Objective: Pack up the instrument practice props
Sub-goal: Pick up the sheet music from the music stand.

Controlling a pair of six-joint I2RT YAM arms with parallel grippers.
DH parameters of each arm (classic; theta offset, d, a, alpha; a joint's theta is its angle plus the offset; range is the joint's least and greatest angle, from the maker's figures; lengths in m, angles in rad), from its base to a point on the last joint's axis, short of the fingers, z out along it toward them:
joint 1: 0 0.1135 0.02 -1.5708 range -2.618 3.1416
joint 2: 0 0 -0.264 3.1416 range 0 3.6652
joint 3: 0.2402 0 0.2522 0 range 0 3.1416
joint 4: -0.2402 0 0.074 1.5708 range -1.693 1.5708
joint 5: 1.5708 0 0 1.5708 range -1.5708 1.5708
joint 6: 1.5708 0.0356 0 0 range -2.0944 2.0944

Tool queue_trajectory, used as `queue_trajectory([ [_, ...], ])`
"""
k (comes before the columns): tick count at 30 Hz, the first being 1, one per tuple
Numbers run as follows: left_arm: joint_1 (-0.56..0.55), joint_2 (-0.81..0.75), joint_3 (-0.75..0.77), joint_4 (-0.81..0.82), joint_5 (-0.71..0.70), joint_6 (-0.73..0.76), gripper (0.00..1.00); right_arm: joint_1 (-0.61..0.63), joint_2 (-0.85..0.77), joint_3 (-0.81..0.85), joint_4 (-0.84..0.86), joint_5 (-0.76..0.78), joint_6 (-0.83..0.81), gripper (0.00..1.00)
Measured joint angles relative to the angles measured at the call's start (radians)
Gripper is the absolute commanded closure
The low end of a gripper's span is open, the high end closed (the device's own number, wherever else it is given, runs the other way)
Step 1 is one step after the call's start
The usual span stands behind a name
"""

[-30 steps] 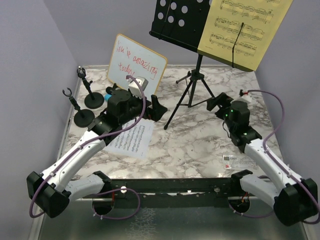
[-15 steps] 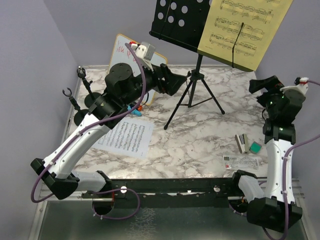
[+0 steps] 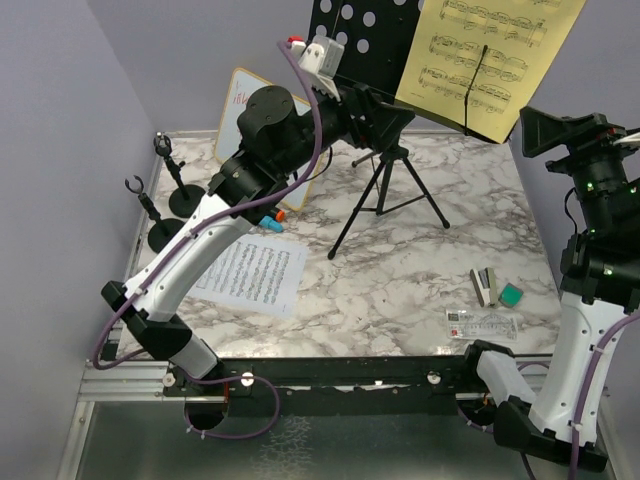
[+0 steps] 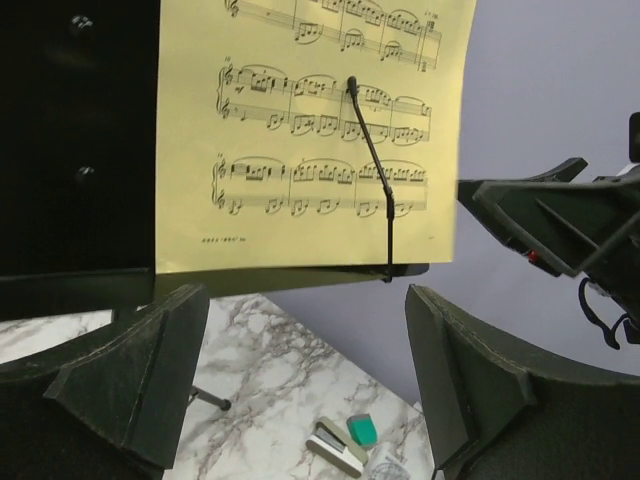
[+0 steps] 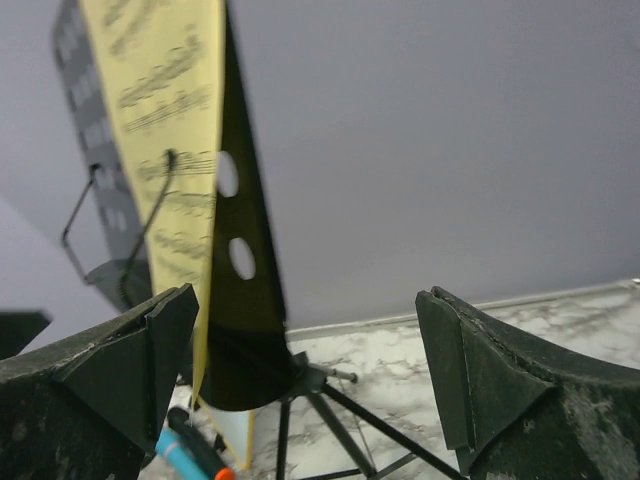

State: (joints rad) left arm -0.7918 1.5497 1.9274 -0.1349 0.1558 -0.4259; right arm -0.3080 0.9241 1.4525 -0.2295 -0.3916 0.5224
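1. Top view: the yellow sheet music [image 3: 495,60] leans upright on the music desk [image 3: 385,45]. The desk is raised on its tripod [image 3: 392,165] at 12 o'clock on the counter [image 3: 400,290].
   - The left jaws sit just below the desk's ledge, at 8 o'clock from the sheet.
   - The right jaws hang near the sheet's lower right corner, at 4 o'clock from it.
   - Both sets are spread and grip nothing.
   - The white sheet music [image 3: 262,275] lies flat at 9 o'clock, and the two mic holders [image 3: 167,237] stand beyond it by the left edge.

2. Left wrist view: the released jaws frame the yellow sheet [image 4: 320,130].
   - It lies at 12 o'clock from them, face-on, with its long axis upright.
   - A thin retaining wire [image 4: 372,170] crosses its lower half down to the ledge.
   - The right jaws show at 3 o'clock, just past the sheet's right edge.

3. Right wrist view: the jaws are wide with nothing between them.
   - The yellow sheet [image 5: 165,130] shows nearly edge-on at 10 o'clock, lying against the desk [image 5: 245,300].
   - Its free side edge faces these jaws.

4. Judgement:
   - The right arm looks nearer the sheet's free side edge, while the left is better placed under its bottom edge.
   - The wire probably has to be cleared before the paper slides out.
   - How far either set stands from the paper in depth, I cannot tell.
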Motion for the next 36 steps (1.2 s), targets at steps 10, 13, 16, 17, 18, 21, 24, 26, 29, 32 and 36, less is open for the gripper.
queue_trajectory([
  [10, -0.015, 0.161, 0.2, 0.056, 0.04, -0.013, 0.27, 0.0, 0.134, 0.126, 0.003, -0.235, 0.0, 0.04],
  [13, -0.028, 0.2, 0.235, 0.081, 0.051, -0.023, 0.3, 0.0, 0.183, 0.165, 0.006, -0.267, 0.0, 0.06],
  [16, -0.043, 0.243, 0.267, 0.114, 0.064, -0.042, 0.33, 0.0, 0.224, 0.192, 0.021, -0.303, 0.002, 0.07],
  [17, -0.048, 0.255, 0.271, 0.124, 0.065, -0.048, 0.33, 0.0, 0.232, 0.196, 0.026, -0.314, 0.003, 0.07],
  [18, -0.051, 0.265, 0.274, 0.135, 0.066, -0.051, 0.34, 0.0, 0.241, 0.203, 0.026, -0.327, 0.003, 0.07],
  [21, -0.063, 0.304, 0.295, 0.154, 0.066, -0.068, 0.37, 0.0, 0.268, 0.235, 0.027, -0.366, 0.003, 0.08],
  [24, -0.072, 0.346, 0.332, 0.164, 0.065, -0.08, 0.39, 0.0, 0.277, 0.251, 0.031, -0.389, 0.002, 0.09],
  [26, -0.075, 0.37, 0.36, 0.167, 0.066, -0.088, 0.41, 0.0, 0.279, 0.257, 0.034, -0.4, 0.002, 0.09],
  [29, -0.081, 0.403, 0.399, 0.175, 0.065, -0.101, 0.44, 0.0, 0.285, 0.27, 0.042, -0.412, 0.001, 0.11],
  [32, -0.088, 0.417, 0.411, 0.181, 0.065, -0.112, 0.46, 0.0, 0.295, 0.278, 0.051, -0.414, 0.0, 0.13],
  [36, -0.098, 0.434, 0.437, 0.187, 0.065, -0.116, 0.51, 0.0, 0.315, 0.278, 0.056, -0.414, 0.0, 0.15],
])
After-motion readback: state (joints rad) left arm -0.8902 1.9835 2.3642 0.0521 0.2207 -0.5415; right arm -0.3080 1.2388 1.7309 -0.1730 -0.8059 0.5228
